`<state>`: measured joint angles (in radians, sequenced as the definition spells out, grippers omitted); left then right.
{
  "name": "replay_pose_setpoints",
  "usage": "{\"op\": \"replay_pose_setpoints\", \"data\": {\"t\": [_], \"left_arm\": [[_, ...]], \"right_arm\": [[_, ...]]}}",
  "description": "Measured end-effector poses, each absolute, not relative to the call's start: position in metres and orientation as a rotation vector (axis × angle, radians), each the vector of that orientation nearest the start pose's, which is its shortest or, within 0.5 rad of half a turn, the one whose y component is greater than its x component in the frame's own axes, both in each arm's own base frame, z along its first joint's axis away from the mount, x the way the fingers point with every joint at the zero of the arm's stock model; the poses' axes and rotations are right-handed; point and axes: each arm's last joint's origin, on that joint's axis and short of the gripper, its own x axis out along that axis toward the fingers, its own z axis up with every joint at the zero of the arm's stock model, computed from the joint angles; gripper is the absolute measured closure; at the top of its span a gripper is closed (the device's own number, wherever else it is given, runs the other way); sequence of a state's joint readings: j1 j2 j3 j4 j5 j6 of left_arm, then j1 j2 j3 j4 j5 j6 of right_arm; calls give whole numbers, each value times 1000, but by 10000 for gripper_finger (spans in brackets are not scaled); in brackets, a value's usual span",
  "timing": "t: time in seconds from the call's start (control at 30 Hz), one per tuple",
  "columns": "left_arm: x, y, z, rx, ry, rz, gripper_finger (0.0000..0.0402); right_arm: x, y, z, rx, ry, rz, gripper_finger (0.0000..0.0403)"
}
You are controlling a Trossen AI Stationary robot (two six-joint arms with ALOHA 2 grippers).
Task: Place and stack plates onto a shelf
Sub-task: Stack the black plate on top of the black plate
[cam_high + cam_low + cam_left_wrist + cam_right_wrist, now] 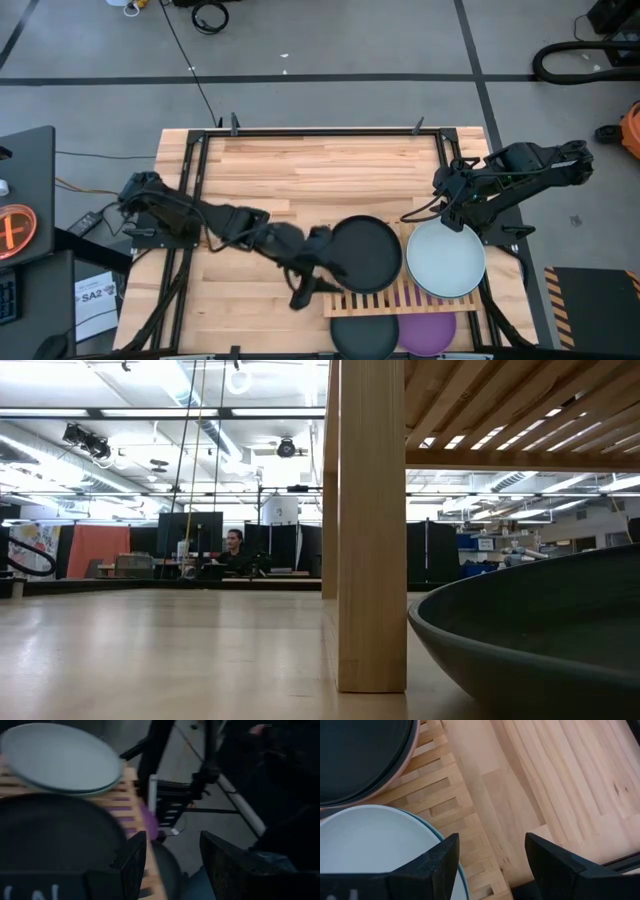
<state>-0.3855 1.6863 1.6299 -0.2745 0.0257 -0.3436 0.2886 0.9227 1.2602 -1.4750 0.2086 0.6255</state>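
Two plates sit on top of the shelf (pixel 400 296): a black plate (pixel 366 253) on its left half and a pale plate (pixel 445 259) on its right. The right wrist view shows a pink rim under the black one and a teal edge under the pale one, so each is likely the top of a small stack, though how many lie beneath cannot be counted. Under the slats, on the worktop (pixel 300 170), a dark plate (pixel 364 335) and a purple plate (pixel 427 330) show at the near edge; these look like what is left to lift up, if the task wants them on top.

The left hand (pixel 315 285) is at the black plate's left rim, over the shelf's left end. Its wrist view shows the fingers (pixel 134 865) spread with nothing between them, so it is released, just beside the plate.

The right hand (pixel 455 215) hovers at the far edge of the pale plate, fingers (pixel 436 862) apart and empty.

By this showing the job is well along: the upper stacks are set, and two plates below remain.
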Motion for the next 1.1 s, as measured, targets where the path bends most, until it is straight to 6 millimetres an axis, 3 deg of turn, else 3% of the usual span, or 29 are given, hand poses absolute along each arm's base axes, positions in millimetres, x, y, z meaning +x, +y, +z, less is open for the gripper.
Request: {"op": "replay_pose_setpoints", "data": {"t": [0.2,0.5,0.83,1.1], "left_arm": [[354,-173,387,-256,302,-390,210],[356,-202,372,-201,281,-312,210],[377,-257,321,-178,215,-322,210],[380,-290,289,-164,173,-302,210]], "right_arm": [[109,26,364,281,1072,-271,171],[112,27,366,293,1045,-262,171],[116,28,367,304,1005,-253,171],[119,29,367,301,1010,-255,171]]}}
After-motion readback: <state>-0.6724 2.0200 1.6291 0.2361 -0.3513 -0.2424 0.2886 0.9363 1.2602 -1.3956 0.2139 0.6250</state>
